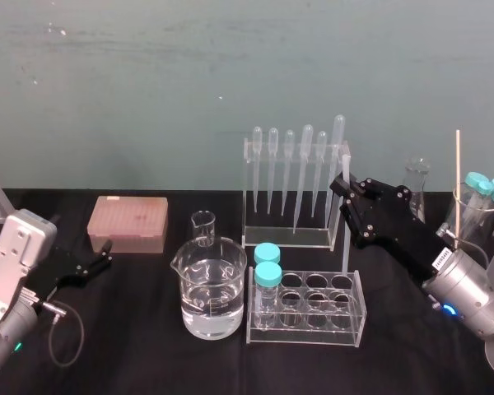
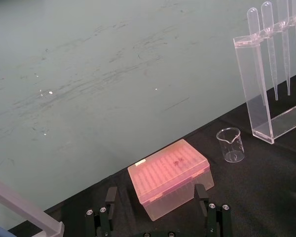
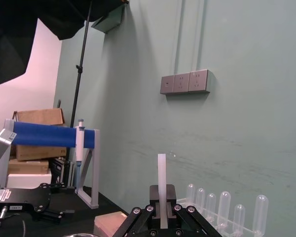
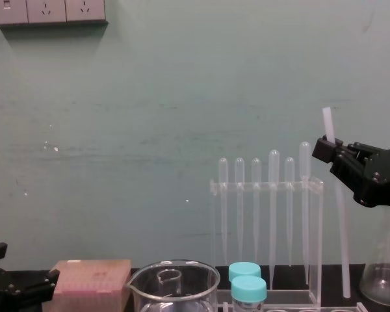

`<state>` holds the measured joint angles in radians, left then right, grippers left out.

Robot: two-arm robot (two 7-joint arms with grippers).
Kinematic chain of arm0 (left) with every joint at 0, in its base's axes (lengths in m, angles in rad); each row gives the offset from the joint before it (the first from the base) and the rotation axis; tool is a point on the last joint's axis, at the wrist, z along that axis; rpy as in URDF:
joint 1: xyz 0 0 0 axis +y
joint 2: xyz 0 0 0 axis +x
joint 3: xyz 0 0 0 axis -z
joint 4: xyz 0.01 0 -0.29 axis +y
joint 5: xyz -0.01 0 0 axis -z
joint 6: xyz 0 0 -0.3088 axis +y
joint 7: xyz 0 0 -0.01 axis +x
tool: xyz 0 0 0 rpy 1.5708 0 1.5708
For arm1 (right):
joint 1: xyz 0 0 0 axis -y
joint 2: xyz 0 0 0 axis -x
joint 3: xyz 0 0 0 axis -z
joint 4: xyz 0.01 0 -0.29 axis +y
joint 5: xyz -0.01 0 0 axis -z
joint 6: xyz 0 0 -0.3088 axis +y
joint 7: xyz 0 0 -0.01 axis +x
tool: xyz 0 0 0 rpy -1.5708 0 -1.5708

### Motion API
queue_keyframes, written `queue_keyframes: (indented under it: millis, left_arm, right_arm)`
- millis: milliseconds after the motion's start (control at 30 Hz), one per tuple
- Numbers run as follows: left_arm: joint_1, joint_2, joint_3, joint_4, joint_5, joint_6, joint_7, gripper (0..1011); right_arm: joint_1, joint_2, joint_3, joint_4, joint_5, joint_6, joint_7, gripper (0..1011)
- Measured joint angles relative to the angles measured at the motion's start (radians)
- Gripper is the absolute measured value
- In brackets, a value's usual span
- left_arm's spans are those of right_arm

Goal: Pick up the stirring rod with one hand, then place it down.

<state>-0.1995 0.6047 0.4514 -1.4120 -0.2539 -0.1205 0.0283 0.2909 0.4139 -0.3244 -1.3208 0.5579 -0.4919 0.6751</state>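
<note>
The pick-up looks done. The right claw [image 1: 348, 196] is clenched on the stirring rod [image 1: 345, 243] near its upper end and holds it close to upright, at the right-hand end of the pipette rack [image 1: 249, 193]. The rod's top pokes above the claw, and its lower end hangs down by the rack's foot. I cannot tell whether that tip touches the tabletop [image 1: 148, 362] or hangs just clear of it. What remains, by my reading, is setting the rod down. That calls for tipping it towards flat and lowering it onto bare surface before the claw lets go. Room is tight where the rod hangs. The tube rack [image 1: 306, 336] stands just in front of the pipette rack, and a glass flask [image 1: 474, 216] stands to the rack's right, so a swing of the long lower end could clip either one. The water-filled beaker [image 1: 212, 300] sits in front of the rack's left end, and a pink box [image 1: 128, 223] lies well to the rack's left. The best open ground seems to be the dark strip to the right of the tube rack. The left claw [image 1: 95, 262] rests released far to the rack's left, beside the pink box.
</note>
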Motion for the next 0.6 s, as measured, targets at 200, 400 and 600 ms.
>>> queue_keyframes:
  millis: [200, 400, 600]
  left_arm:
    - [0.0, 0.0, 0.0, 0.0, 0.0, 0.0, 0.0, 1000]
    - [0.0, 0.0, 0.0, 0.0, 0.0, 0.0, 0.0, 1000]
    - [0.0, 0.0, 0.0, 0.0, 0.0, 0.0, 0.0, 1000]
  right_arm:
    - [0.0, 0.0, 0.0, 0.0, 0.0, 0.0, 0.0, 66]
    - [0.0, 0.0, 0.0, 0.0, 0.0, 0.0, 0.0, 66]
    - [0.0, 0.0, 0.0, 0.0, 0.0, 0.0, 0.0, 66]
